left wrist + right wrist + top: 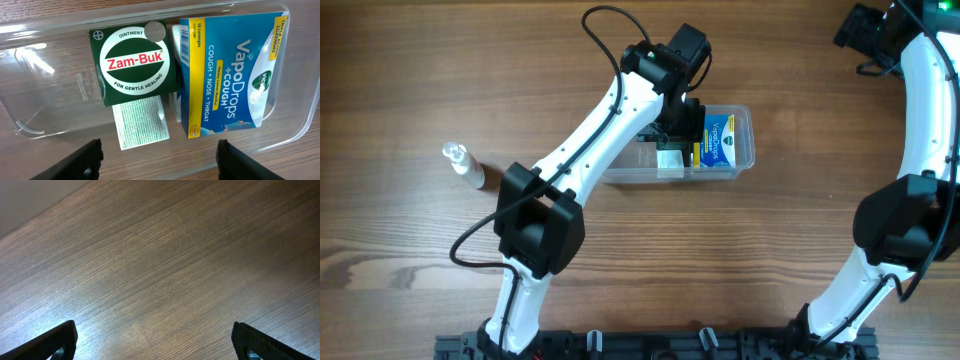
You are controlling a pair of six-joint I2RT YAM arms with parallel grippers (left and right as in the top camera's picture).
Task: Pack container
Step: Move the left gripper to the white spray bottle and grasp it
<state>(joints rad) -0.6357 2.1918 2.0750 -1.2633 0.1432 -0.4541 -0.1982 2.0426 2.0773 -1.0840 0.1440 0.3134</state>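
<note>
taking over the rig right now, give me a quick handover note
Left gripper: jaws open, empty, above the container.
Right gripper: jaws open, empty, over bare table, away from the container.
In the container: Zam-Buk box, VapoDrops box, white-and-green packet.
Done: those three are packed.
Left: a small bottle lies on the table on the left arm's side, outside the container. It probably goes in next, if it belongs to the load.
</note>
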